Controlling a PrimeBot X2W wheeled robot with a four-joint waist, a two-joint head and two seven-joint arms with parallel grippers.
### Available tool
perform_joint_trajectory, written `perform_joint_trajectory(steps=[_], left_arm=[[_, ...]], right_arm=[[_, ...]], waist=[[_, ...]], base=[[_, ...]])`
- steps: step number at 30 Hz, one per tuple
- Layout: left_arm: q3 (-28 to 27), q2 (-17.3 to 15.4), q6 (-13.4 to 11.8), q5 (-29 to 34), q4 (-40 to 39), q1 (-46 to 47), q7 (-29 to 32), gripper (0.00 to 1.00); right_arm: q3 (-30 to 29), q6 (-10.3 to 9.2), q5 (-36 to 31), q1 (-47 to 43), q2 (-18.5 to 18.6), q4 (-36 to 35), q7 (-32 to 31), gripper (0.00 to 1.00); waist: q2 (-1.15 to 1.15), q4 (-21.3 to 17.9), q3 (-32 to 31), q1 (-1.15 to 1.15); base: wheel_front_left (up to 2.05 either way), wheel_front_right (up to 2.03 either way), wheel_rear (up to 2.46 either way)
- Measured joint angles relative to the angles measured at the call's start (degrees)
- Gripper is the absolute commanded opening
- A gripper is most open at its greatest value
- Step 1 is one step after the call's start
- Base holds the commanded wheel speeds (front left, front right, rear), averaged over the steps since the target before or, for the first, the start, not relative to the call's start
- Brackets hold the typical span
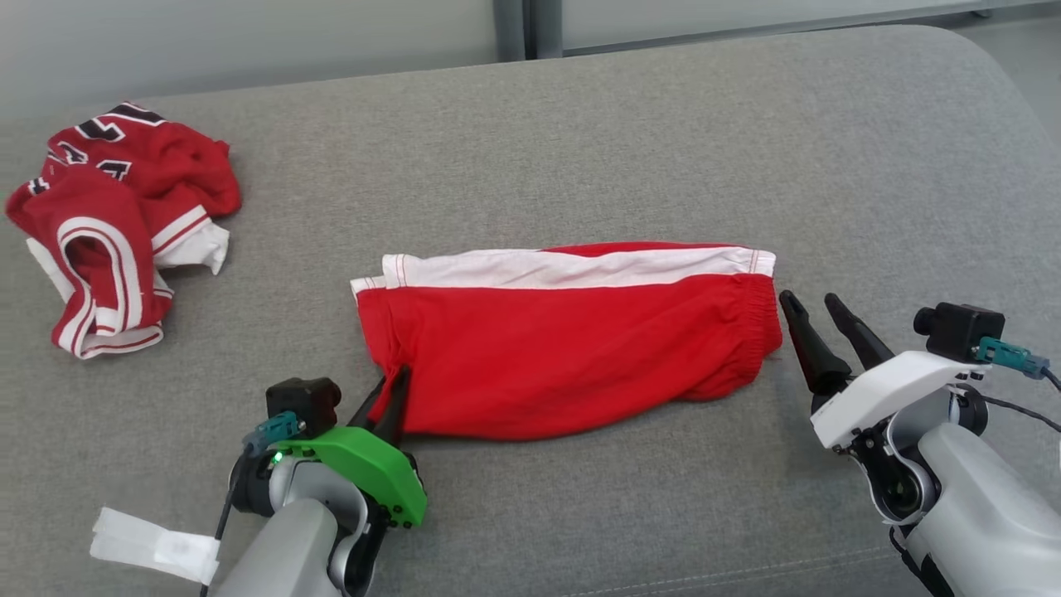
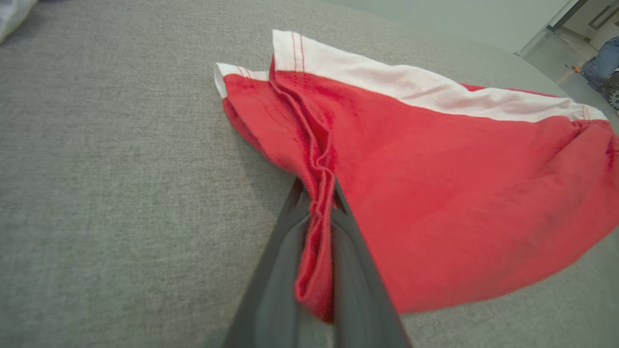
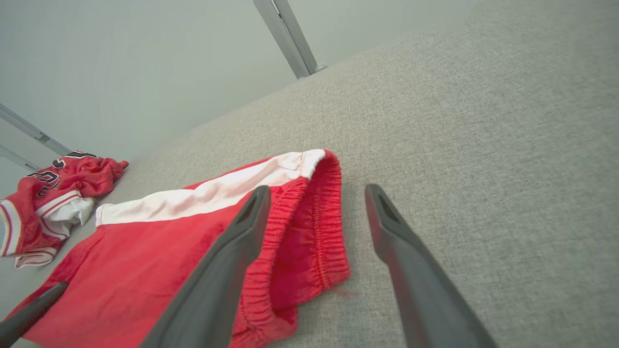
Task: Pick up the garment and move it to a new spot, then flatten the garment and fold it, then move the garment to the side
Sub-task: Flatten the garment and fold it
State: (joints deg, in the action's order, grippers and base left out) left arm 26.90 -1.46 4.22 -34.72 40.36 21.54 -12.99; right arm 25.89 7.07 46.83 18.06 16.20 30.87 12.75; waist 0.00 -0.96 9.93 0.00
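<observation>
folded red shorts [image 1: 572, 348] lying at the middle of the grey upholstered surface [image 1: 663, 149]
left fingers [image 1: 394, 406] pinched tight on the shorts' left hem; right fingers [image 1: 804, 332] spread wide, holding nothing, just beside the elastic waistband; crumpled jersey [image 1: 116, 224] far left.

I count two garments: one pair of red shorts [image 1: 572, 356], one crumpled red jersey [image 1: 116, 224]. Two grippers: left gripper [image 1: 398, 378], right gripper [image 1: 810, 300]. One white strip [image 1: 153, 543].
</observation>
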Motion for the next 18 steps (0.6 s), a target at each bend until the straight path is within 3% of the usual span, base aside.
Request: perform_joint_trajectory(steps=[11,12,13,14,18], left_arm=[[3.8,-0.4,-4.2,-2.0,-6.5,-5.6,-0.2,0.00],[4.2,-0.5,-4.6,-2.2,-7.1,-5.9,-0.3,0.15],[4.5,-0.5,-5.0,-2.4,-7.7,-6.1,-0.3,0.52],[4.6,-0.5,-5.6,-2.4,-8.1,-6.3,-0.3,1.00],[3.6,-0.5,-8.2,-1.8,-10.6,-6.5,-0.8,1.00]], right_arm=[[2.2,-0.04,-0.1,0.0,-1.0,0.8,-3.6,1.00],[2.3,-0.10,-0.4,0.1,-1.0,1.0,-4.0,1.00],[2.4,-0.11,-0.7,0.1,-0.9,1.1,-4.3,1.00],[2.4,-0.18,-0.7,0.1,-0.9,1.2,-4.3,1.00],[2.4,-0.92,-1.1,0.3,-0.3,2.0,-5.1,1.00]], waist=[[0.00,3.2,-2.1,0.00],[0.00,3.2,-2.2,0.00],[0.00,3.2,-2.2,0.00],[0.00,3.2,-2.2,0.00],[0.00,3.1,-2.4,0.00]], base=[[0.00,0.00,0.00],[0.00,0.00,0.00],[0.00,0.00,0.00],[0.00,0.00,0.00],[0.00,0.00,0.00]])
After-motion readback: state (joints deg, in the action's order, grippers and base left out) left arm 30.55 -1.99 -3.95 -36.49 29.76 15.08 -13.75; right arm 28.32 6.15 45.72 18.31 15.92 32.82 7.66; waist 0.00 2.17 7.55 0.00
